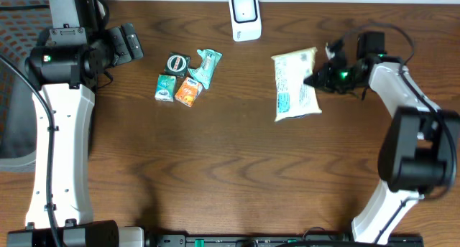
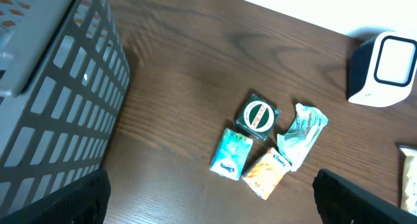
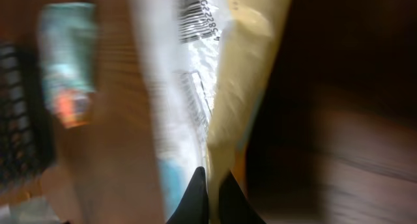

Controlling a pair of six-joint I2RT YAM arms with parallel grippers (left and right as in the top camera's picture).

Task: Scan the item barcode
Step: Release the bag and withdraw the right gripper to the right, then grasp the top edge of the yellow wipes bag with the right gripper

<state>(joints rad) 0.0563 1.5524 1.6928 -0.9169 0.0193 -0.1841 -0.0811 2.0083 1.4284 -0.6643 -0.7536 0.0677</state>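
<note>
The right claw [image 1: 314, 79] was clamped shut on the near edge of a white and yellow packet [image 1: 295, 85], its two tips pressed together with the film pinched between them. From the overhead view the packet seemed to be tilted, its gripped edge raised off the counter [image 1: 237, 161], stretching straight out ahead of that claw. In the right wrist view, which was badly blurred, a barcode [image 3: 195, 22] showed on the packet's upper face, well ahead of the tips toward the packet's far end.

The scanner [image 1: 245, 16] stood beyond the packet from the right claw, off toward the back edge of the counter and well apart from both.

The left claw [image 1: 131, 42] hung wide open and held nothing. A square dark green packet with a round logo [image 2: 259, 114], a teal sachet [image 2: 230, 154], an orange sachet [image 2: 268, 171] and a crumpled teal wrapper [image 2: 301, 133] lay in a cluster ahead of it, untouched, with a grey basket [image 2: 58, 100] at its side.

By my reading, the grasp was made and little else. The packet was yet to be carried across and turned so its barcode faced the scanner's window.
</note>
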